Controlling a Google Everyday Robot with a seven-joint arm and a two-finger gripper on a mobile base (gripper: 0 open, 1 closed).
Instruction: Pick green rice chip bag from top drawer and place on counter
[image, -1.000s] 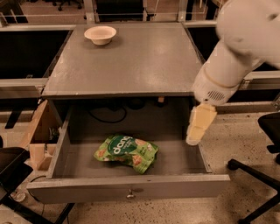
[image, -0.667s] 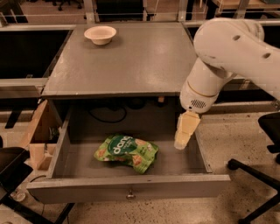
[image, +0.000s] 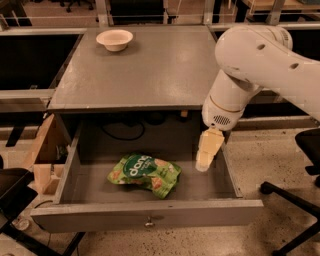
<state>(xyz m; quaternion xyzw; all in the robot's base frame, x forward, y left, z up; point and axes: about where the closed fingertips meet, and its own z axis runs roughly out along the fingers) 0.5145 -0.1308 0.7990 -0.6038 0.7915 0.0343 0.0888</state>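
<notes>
The green rice chip bag (image: 145, 173) lies flat on the floor of the open top drawer (image: 150, 214), left of centre, with its dark green round logo facing up. The drawer is pulled out below the grey counter (image: 135, 70), and its small metal knob shows at the front centre. My gripper (image: 205, 164) hangs from the white arm over the right part of the drawer. It points down, to the right of the bag and apart from it, and holds nothing.
A small cream bowl (image: 114, 39) stands at the counter's back left. A cardboard box (image: 45, 150) sits left of the drawer. Office chair legs (image: 295, 200) stand on the floor at the right. A dark cable (image: 125, 134) lies at the drawer's back.
The arm has swung left and down, bringing my gripper from the drawer's right wall further inside, closer to the bag. The bag has not moved.
</notes>
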